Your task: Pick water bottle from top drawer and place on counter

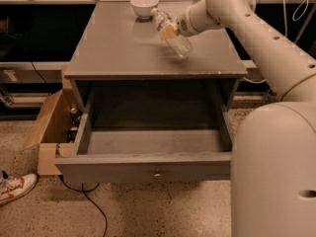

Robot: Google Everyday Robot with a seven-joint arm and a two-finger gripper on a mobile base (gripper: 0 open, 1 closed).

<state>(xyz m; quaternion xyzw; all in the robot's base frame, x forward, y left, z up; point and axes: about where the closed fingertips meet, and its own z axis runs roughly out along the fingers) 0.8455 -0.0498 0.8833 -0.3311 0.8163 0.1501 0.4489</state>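
Note:
The water bottle (pixel 173 35) is a clear ribbed bottle with a pale label, tilted with its cap toward the bowl. It hangs just above the counter (pixel 118 48), right of centre. My gripper (pixel 170 31) is letting go of the water bottle around its label; the white arm reaches in from the right. The top drawer (pixel 148 167) is pulled fully out below the counter, and its inside shows nothing in it. Its round knob (pixel 157 175) is at the front centre.
A white bowl (pixel 144 6) stands at the counter's back edge, just left of the bottle. An open cardboard box (pixel 49 127) sits on the floor left of the cabinet. A shoe (pixel 15 189) and a black cable (pixel 89 201) lie on the floor.

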